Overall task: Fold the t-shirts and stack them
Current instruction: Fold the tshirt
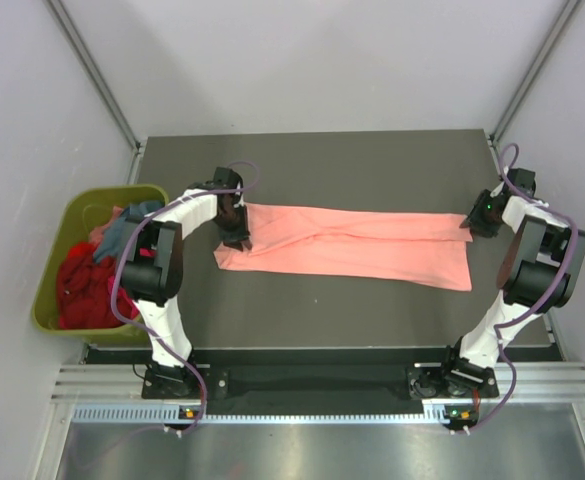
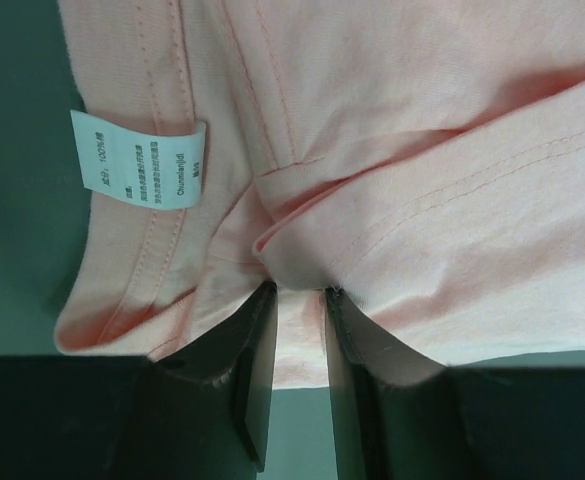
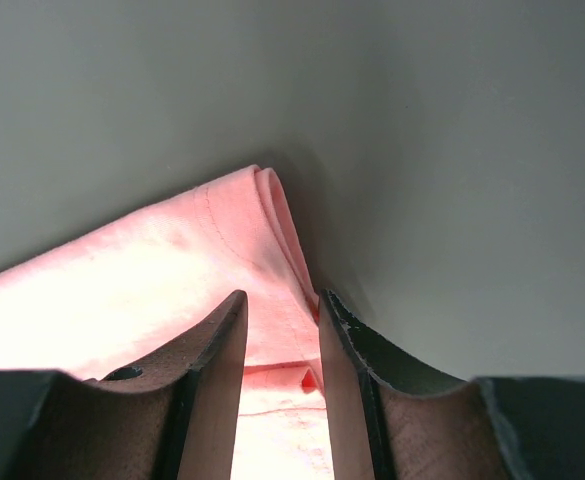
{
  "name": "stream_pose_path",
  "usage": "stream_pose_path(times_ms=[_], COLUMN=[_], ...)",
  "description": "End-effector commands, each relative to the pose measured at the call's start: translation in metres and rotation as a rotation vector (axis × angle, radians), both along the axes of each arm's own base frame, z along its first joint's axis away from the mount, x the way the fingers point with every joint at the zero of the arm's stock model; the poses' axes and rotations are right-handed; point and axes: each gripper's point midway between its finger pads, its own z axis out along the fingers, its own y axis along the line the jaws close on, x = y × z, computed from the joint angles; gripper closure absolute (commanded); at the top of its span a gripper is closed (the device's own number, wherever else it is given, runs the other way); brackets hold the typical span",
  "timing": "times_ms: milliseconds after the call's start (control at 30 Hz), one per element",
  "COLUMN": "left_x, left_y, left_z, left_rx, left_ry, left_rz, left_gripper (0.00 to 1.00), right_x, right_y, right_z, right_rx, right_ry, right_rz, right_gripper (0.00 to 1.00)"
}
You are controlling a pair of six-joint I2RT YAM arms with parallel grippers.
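Two thin pinches only, not yet closed: left fingers [image 2: 264, 325] and right fingers [image 3: 230, 335] are each at a bunched edge of the salmon-pink t-shirt [image 1: 357, 243], so uneven pull could drop one end.

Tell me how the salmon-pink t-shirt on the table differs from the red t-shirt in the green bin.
The salmon-pink t-shirt lies stretched in a long flat band on the table; the red t-shirt sits crumpled in the olive-green bin. The left gripper and the right gripper are at the salmon-pink t-shirt's two ends, not yet closed on it; nothing holds the red t-shirt. Both are soft cloth.
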Motion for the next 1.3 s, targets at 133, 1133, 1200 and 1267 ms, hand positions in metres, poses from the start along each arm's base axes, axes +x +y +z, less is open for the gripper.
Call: stream_pose_path(times_ms=[133, 1133, 1200, 1267], left_x=[0.024, 0.04, 0.041, 0.043], left_y=[-0.008, 0.024, 0.024, 0.022], left_z=[0.023, 0.085, 0.088, 0.089], left_rx=[-0.018, 0.15, 0.155, 0.145], left_ry=[-0.101, -0.218, -0.224, -0.228], left_rz=[0.003, 0.028, 0.026, 0.021], left_gripper=[0.7, 1.0, 1.0, 1.0], right_x=[0.008, -0.002, -0.003, -0.007], right_y=[-0.002, -0.002, -0.003, -0.006], right_z=[0.021, 0.035, 0.038, 0.036], right_rx=[-0.038, -0.048, -0.054, -0.066], right_ry=[-0.057, -0.048, -0.042, -0.018], right_rz=[0.007, -0.005, -0.012, -0.024], right_gripper=[0.65, 0.64, 0.64, 0.64])
